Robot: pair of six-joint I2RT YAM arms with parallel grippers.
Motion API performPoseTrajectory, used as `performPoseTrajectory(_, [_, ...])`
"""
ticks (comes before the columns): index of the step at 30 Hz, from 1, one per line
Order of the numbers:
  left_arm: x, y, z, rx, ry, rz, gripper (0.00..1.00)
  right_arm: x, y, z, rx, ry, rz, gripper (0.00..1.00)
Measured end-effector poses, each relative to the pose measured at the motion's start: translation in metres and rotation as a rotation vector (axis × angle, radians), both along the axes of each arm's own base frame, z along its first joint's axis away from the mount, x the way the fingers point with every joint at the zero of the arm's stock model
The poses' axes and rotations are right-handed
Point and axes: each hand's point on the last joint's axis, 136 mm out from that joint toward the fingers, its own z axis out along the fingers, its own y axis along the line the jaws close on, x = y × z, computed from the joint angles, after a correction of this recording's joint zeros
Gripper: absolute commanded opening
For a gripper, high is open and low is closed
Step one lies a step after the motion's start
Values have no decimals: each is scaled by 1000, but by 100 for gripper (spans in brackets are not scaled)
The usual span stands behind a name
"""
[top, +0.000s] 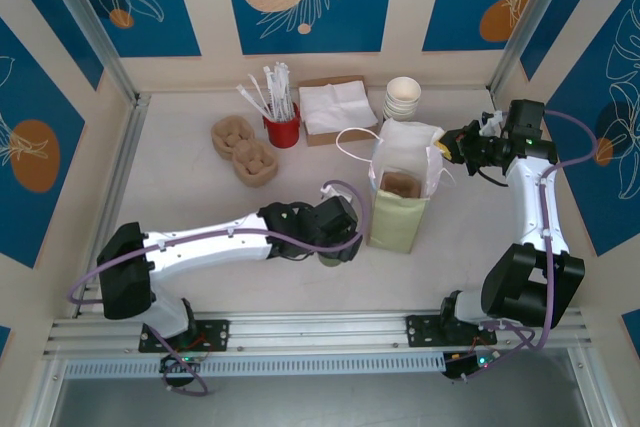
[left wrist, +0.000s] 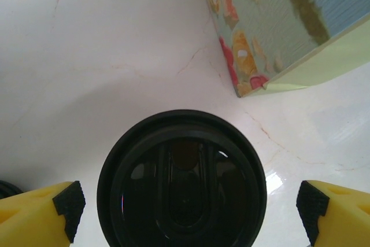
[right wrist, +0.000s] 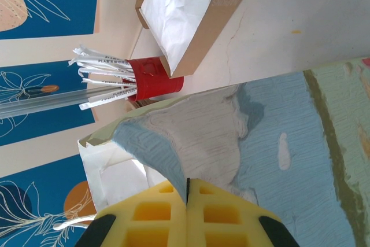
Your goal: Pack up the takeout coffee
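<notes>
- Coffee (left wrist: 182, 180): glossy round black lid, standing on the smooth white counter (left wrist: 87, 56) near the bag (left wrist: 260, 33).
- Left end effector (left wrist: 189, 209): spread wide, yellow fingers (left wrist: 34, 218) flanking the lid, apart from it.
- Right end effector (right wrist: 187, 195): pinched tight on the paper bag's rim.
- A brown item (top: 401, 185) sits in the bag.

Upright black-lidded takeout coffee (left wrist: 182, 186) near bag (left wrist: 272, 33)

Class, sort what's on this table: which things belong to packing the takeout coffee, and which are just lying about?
Belong to the job: takeout coffee; paper bag; left end effector, open astride the coffee; right end effector, pinching the bag's rim.

Lying about: stack of white paper cups; box of napkins; red cup of wrapped sticks; pulp cup carriers.
</notes>
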Motion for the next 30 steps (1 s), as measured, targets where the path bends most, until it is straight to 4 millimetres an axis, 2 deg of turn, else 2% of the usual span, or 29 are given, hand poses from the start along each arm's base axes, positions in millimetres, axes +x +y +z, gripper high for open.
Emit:
performPoseTrajectory(8, [-6, -1, -6, 8, 13, 4, 92, 0, 0, -1, -3, -1, 4, 0])
performPoseTrajectory(13, [-10, -3, -11, 18, 21, 7, 85, -1, 0, -1, -3, -2, 4, 0])
performPoseTrajectory(23, [-8, 2, -21, 65, 14, 19, 86, -1, 0, -1, -3, -1, 4, 0])
performPoseTrajectory(30, [-7, 2, -22, 74, 15, 35, 82, -1, 0, -1, -2, -2, 4, 0])
